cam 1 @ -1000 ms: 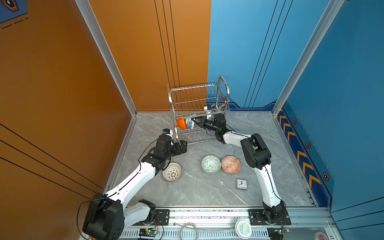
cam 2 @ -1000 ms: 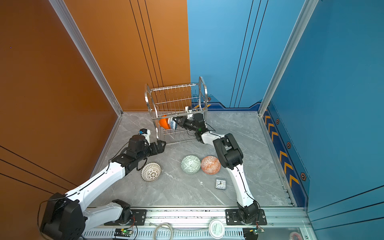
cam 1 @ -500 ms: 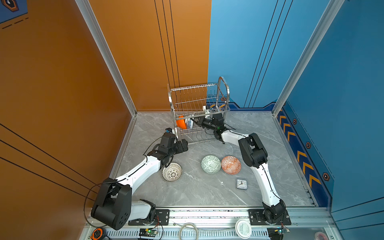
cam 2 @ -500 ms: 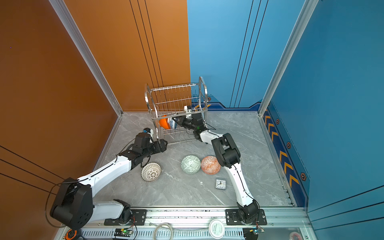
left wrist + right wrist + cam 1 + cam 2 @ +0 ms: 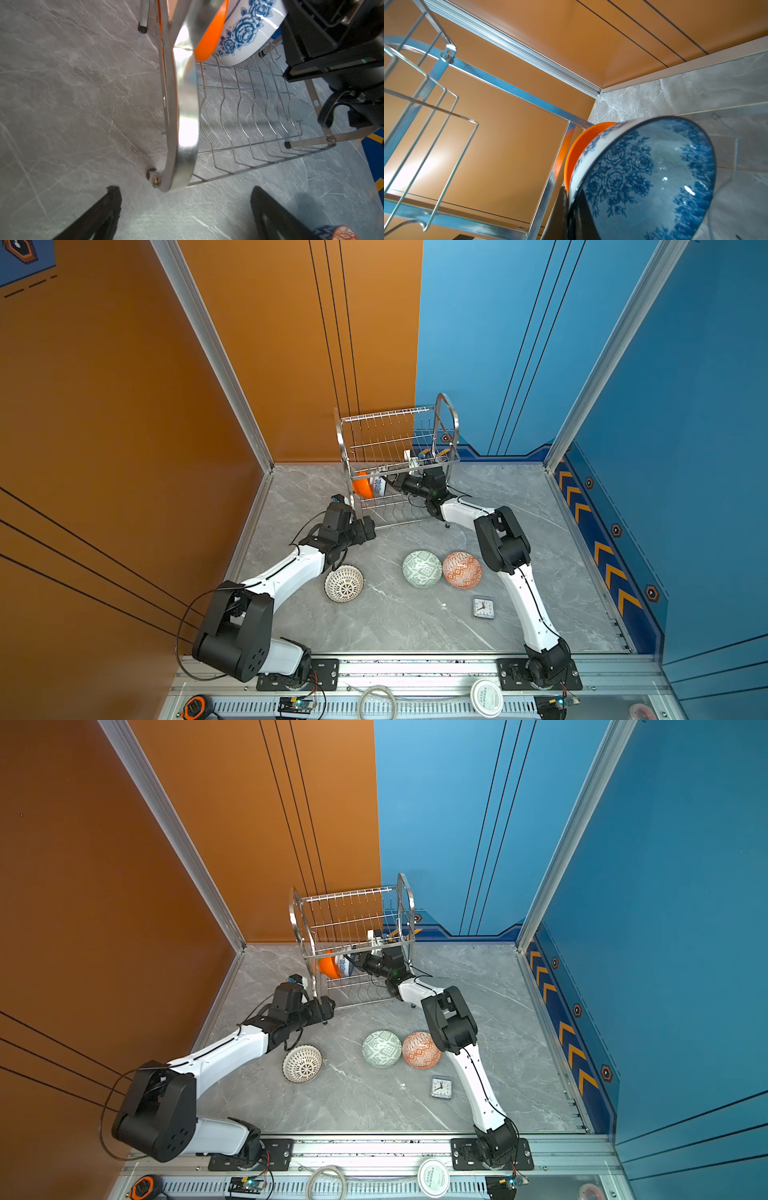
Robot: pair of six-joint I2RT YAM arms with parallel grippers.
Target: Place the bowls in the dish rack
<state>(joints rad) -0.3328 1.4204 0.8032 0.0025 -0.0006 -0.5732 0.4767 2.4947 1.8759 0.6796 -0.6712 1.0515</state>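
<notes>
blue bowl point(image 5: 643, 180): on edge in the dish rack point(image 5: 386, 414), lower tier, left end, just beside the orange bowl point(image 5: 360, 486); can't tell if it's seated in a slot.
handling: probably glazed ceramic, so stiff, slick, and chips on steel wire; take it by the rim.
right gripper point(image 5: 390, 484): pinching its rim.
left gripper point(image 5: 184, 191): wide, empty, at the rack's near left foot.
unloaded: lattice bowl point(image 5: 344, 584), green bowl point(image 5: 422, 568), orange-red bowl point(image 5: 462, 570), all nearer than the rack.

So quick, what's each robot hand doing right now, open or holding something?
Left hand: open, holding nothing.
Right hand: closed on the rim of the blue-flowered bowl.
</notes>
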